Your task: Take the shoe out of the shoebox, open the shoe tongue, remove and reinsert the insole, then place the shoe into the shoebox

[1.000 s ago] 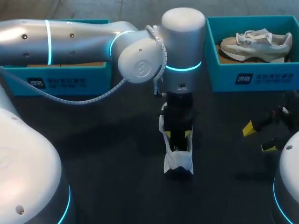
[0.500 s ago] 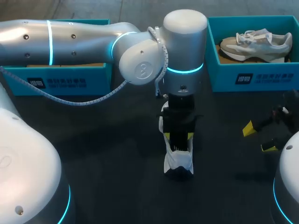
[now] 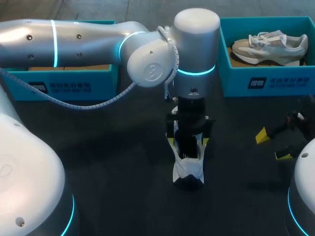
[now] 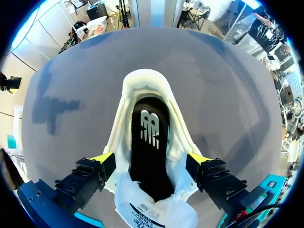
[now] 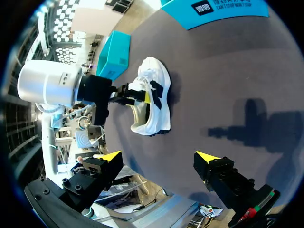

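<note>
Shoe [image 3: 187, 172] on the table's middle, long axis near to far, insole [image 4: 149, 142] lying inside. Directly above, left gripper [image 3: 187, 142] pointing down, fingers spread either side of the opening, pinching nothing. Right gripper [image 3: 272, 146] well off right, likewise spread, empty.

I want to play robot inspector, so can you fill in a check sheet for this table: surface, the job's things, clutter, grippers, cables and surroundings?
Surface: dark grey table top.
Job's things: white shoe stands mid-table with a black insole inside; teal cardboard shoebox at the back right holds a grey and white sneaker; second teal shoebox at the back left.
Clutter: nothing seen.
Grippers: left gripper open, fingers either side of the shoe's opening; right gripper open, empty, off to the right.
Cables: grey ribbed cable hangs under the left arm.
Surroundings: lab equipment and chairs beyond the table.
</note>
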You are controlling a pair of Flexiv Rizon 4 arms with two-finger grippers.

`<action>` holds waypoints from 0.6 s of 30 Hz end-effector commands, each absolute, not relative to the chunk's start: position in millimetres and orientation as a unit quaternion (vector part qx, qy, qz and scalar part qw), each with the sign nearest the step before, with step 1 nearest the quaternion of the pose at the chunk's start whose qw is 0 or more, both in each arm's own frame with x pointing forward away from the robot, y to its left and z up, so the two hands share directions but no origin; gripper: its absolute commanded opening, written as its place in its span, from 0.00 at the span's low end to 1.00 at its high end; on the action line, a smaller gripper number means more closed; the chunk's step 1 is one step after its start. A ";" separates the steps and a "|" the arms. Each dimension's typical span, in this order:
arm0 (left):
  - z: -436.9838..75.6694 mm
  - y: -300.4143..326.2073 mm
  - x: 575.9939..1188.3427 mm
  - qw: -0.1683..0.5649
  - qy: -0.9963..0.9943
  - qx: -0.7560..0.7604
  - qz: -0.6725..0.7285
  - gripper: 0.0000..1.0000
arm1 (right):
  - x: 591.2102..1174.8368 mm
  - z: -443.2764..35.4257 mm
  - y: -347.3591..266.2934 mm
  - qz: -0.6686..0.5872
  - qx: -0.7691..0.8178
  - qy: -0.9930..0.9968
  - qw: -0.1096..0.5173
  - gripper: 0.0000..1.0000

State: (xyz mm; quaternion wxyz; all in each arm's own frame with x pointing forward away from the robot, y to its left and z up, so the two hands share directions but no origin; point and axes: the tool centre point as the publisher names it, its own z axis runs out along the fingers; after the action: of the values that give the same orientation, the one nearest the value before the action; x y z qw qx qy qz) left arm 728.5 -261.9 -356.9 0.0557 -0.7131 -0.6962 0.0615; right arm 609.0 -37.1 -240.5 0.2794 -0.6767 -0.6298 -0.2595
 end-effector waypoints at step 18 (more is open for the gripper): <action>-354.5 -255.6 759.9 0.050 -0.713 -0.697 0.058 1.00 | 607.4 -240.2 -36.6 -0.259 -0.678 -0.629 0.278 1.00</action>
State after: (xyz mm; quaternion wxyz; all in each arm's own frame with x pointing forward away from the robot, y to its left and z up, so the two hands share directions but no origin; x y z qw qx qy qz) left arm 756.3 -257.7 -355.1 0.0524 -0.6978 -0.7121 0.0574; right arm 609.0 -37.1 -240.5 0.2794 -0.6767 -0.6298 -0.2595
